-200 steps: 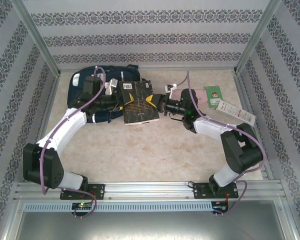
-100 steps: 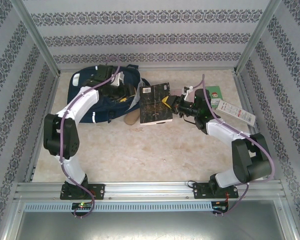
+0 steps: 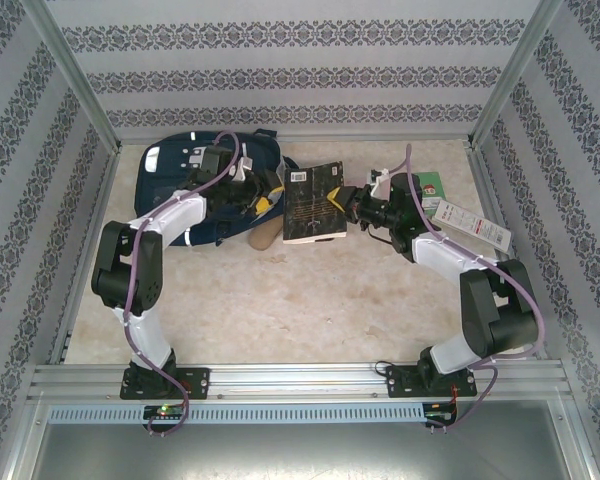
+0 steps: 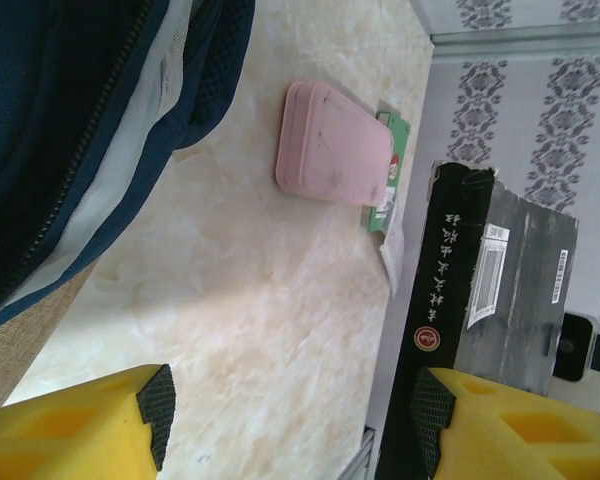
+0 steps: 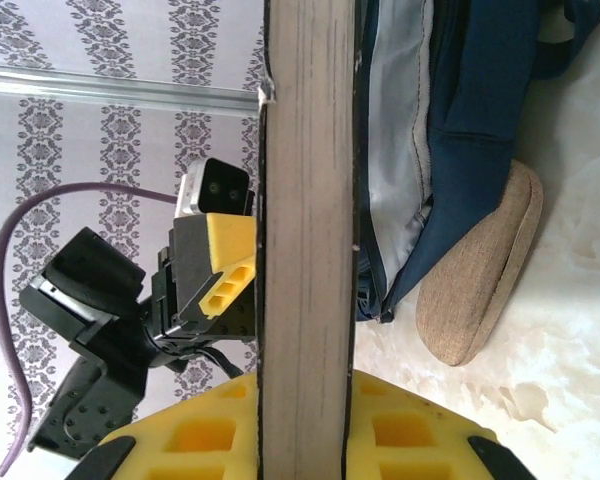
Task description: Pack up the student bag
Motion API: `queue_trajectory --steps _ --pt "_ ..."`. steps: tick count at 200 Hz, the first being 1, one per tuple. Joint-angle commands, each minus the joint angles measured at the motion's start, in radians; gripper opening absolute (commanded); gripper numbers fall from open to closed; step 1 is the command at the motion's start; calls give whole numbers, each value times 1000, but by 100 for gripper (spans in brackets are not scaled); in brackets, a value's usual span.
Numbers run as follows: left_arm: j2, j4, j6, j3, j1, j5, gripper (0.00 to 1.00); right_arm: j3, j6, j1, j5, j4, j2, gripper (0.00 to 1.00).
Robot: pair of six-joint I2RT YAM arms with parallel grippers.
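One student bag [image 3: 175, 175], one book [image 3: 313, 205]

The navy student bag [image 3: 158, 188] lies flat at the table's far left, mouth unzipped.

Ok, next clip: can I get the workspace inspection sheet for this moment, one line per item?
Surface: beige marbled table, no spills seen.
Job's things: student bag lies far left with its mouth open; black book is held to its right.
Clutter: pink case with a green card at its edge; white box far right; tan pouch against the bag.
Grippers: left gripper is open and empty near the bag's mouth; right gripper is shut on the book.
Cables: purple cables run along both arms, no snag seen.
Surroundings: patterned wall panels; metal frame rail at the near edge.
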Motion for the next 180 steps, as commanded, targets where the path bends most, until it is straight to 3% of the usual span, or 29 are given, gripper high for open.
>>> queue_trajectory --steps 1,44,72,151,167,180 --pt "-39 214 -138 -19 -64 118 66 59 15 15 -2 97 17 0" --pt "-119 98 -105 -46 -55 -42 67 65 5 9 36 74 16 0" --pt "-169 126 -139 -78 -37 -100 67 55 3 7 47 70 8 0" --pt "-68 119 -149 -53 -110 22 67 52 14 9 25 89 -9 0" --pt "-61 177 -178 -56 -123 50 58 52 15 10 16 90 -9 0" --pt "-68 230 -204 -62 -126 60 33 49 12 7 8 86 -10 0"
